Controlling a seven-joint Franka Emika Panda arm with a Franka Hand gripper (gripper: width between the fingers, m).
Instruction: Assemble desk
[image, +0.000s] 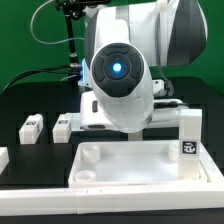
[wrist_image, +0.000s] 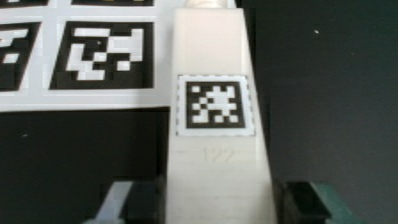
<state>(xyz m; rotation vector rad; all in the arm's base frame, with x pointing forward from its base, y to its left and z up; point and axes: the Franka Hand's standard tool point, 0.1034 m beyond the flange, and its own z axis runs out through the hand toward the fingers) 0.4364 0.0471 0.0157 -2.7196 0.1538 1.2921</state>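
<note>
Jaws are found apart, one on each side of a leg; the fingers are pressed against the leg's side faces, so the leg is clamped; the gripper is centred over the leg's width; the leg is laid flat on the black table, its long axis running away from the wrist camera; a square tag is carried on its upper face; the marker board is laid just beside the leg's far half, and contact between them cannot be judged; in the exterior view the gripper is hidden behind the arm; the tabletop is placed in front of the arm, rim up, with a round socket on the exterior view's left; an upright leg is stood at the tabletop's corner on the exterior view's right; a loose leg and a second loose leg are laid side by side on the table, apart from the tabletop, on the exterior view's left.
</note>
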